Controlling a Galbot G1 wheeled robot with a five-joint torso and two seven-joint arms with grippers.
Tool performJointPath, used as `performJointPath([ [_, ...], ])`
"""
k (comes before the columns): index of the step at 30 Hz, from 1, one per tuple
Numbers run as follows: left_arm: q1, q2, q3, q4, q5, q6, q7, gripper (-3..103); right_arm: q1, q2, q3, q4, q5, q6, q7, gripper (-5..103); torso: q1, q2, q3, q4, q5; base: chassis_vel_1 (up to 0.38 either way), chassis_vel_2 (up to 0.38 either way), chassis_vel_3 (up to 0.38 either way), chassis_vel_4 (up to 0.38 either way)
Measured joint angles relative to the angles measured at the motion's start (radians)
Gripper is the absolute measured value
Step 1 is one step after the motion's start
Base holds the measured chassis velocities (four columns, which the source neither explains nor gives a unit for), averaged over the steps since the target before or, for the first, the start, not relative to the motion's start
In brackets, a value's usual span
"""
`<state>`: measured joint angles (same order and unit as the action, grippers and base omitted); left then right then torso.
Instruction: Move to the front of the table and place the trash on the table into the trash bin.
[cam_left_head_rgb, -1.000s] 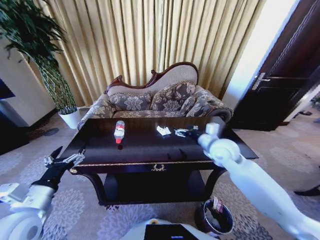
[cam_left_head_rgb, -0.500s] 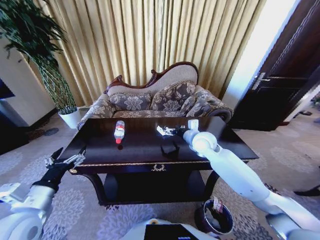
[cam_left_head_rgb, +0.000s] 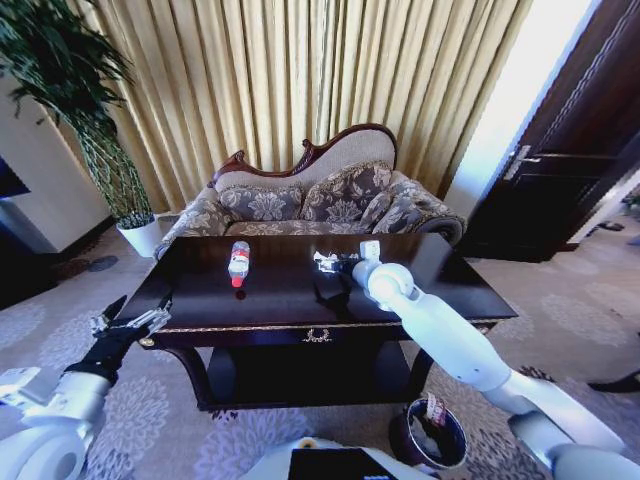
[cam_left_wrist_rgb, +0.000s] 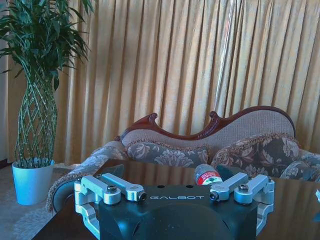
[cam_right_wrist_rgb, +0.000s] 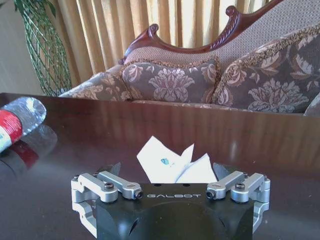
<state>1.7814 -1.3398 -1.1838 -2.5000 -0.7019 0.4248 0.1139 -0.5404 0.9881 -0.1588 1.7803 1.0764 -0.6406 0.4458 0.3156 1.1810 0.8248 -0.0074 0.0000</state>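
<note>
The robot stands at the front long edge of the desk, a dark glossy top carrying the trash. The right gripper is extended over the desk toward its rear edge, right of centre, with the crumpled white paper lying directly ahead of it; in the right wrist view the fingers are spread, one at each side of the paper, and nothing is pinched between them. The paper is judged very light, soft and easily crushed, with raised folded points; it should be taken across those upstanding folds, since a flat sheet on a polished surface tends to slide rather than lift. The clear plastic bottle lies on its side left of the desk centre, near the rear edge, well apart from the paper. It appears light, smooth and free to roll; a hold across the barrel at the red label is judged the most secure. The left gripper hangs just off the front left corner of the desk, fingers spread and empty. The trash bin stands on the carpet below the front right corner of the desk.
</note>
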Motion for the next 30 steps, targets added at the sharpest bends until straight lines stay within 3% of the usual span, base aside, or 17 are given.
performJointPath([
  [10, 0.000, -0.019, 0.003, 0.000, 0.001, -0.002, 0.013, 100, 0.000, 0.001, -0.015, -0.028, -0.030, 0.006, 0.003, 101, 0.000, 0.000, 0.000, -0.0001, 0.0001, 0.000, 0.000, 0.000, 0.000],
  [12, 0.000, -0.019, 0.003, 0.000, 0.001, -0.003, 0.014, 100, -0.001, 0.000, -0.016, -0.027, -0.031, 0.006, 0.004, 97, 0.000, 0.000, 0.000, -0.0001, 0.0000, 0.000, 0.000, 0.000, 0.000],
  [14, -0.001, -0.020, 0.003, 0.000, 0.001, -0.004, 0.015, 100, -0.002, 0.000, -0.019, -0.027, -0.035, 0.008, 0.005, 87, 0.000, 0.000, 0.000, -0.0001, 0.0001, 0.000, 0.000, 0.000, 0.000],
  [16, -0.001, -0.020, 0.003, 0.000, 0.001, -0.005, 0.015, 100, -0.002, 0.000, -0.021, -0.027, -0.035, 0.009, 0.006, 87, 0.000, 0.000, 0.000, -0.0001, 0.0000, 0.000, 0.000, 0.000, 0.000],
  [17, -0.001, -0.020, 0.002, 0.000, 0.001, -0.006, 0.016, 100, -0.002, 0.000, -0.024, -0.028, -0.035, 0.013, 0.008, 76, 0.000, 0.000, 0.000, 0.0000, 0.0001, 0.000, 0.000, 0.000, 0.000],
  [19, -0.001, -0.020, 0.002, 0.000, 0.001, -0.007, 0.018, 100, -0.002, -0.001, -0.026, -0.028, -0.035, 0.016, 0.009, 76, 0.000, 0.000, 0.000, 0.0000, 0.0000, 0.000, 0.000, 0.000, 0.000],
  [21, -0.002, -0.019, 0.002, 0.000, 0.001, -0.011, 0.021, 100, -0.004, -0.004, -0.030, -0.027, -0.036, 0.022, 0.014, 65, 0.000, 0.000, 0.000, 0.0000, 0.0001, 0.000, 0.000, 0.000, 0.000],
  [22, -0.002, -0.019, 0.002, 0.000, 0.001, -0.011, 0.021, 100, -0.004, -0.004, -0.030, -0.027, -0.036, 0.022, 0.014, 65, 0.000, 0.000, 0.000, 0.0000, 0.0001, 0.000, 0.000, 0.000, 0.000],
  [23, -0.002, -0.019, 0.002, 0.000, 0.001, -0.014, 0.021, 100, -0.006, -0.007, -0.031, -0.025, -0.036, 0.024, 0.016, 54, 0.000, 0.000, 0.000, -0.0001, 0.0000, 0.000, 0.000, 0.000, 0.000],
  [25, -0.001, -0.019, 0.002, 0.000, 0.001, -0.016, 0.022, 100, -0.006, -0.009, -0.031, -0.023, -0.036, 0.024, 0.017, 54, 0.000, 0.000, 0.000, -0.0001, 0.0001, 0.000, 0.000, 0.000, 0.000],
  [28, -0.001, -0.021, 0.002, 0.000, 0.001, -0.021, 0.023, 100, -0.009, -0.018, -0.031, -0.017, -0.035, 0.027, 0.021, 37, 0.000, 0.000, 0.000, -0.0001, 0.0001, 0.000, 0.000, 0.000, 0.000],
  [30, -0.001, -0.021, 0.003, 0.000, 0.001, -0.022, 0.023, 100, -0.010, -0.020, -0.031, -0.015, -0.035, 0.027, 0.022, 32, 0.000, 0.000, 0.000, -0.0001, 0.0001, 0.000, 0.000, 0.000, 0.000],
])
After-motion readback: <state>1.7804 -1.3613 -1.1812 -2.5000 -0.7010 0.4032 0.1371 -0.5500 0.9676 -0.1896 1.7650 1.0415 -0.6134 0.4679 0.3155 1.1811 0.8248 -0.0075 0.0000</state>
